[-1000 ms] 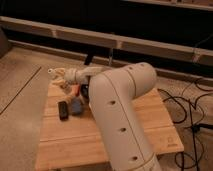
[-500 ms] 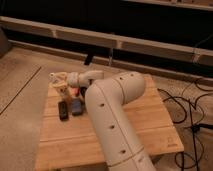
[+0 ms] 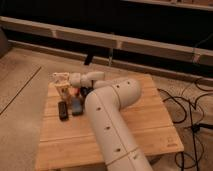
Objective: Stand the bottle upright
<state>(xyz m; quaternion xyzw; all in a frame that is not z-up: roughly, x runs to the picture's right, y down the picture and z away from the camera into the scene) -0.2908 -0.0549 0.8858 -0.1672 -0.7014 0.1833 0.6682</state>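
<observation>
A: Changed since a second ago?

B: Bulky white robot arm still reaches left across the light wooden slatted table. Cream-coloured gripper dropped slightly, now over the far-left corner. Elbow lower and nearer than before.

A: Bottle position?

B: Pale tan bottle, as best judged, directly under the gripper and touching or almost touching it. Upright or tilted: not resolvable.

A: Grip state?

B: More than half open and still opening; cannot tell whether anything is held.

A: Meaning for the task?

B: Probably letting go or getting ready to grasp. Upright placement not confirmed.

A: Neighbours?

B: Flat black rectangular object and small blue block, both just near of the bottle. Small orange-red item just right of it.

A: Brands, labels, writing?

B: None legible anywhere.
</observation>
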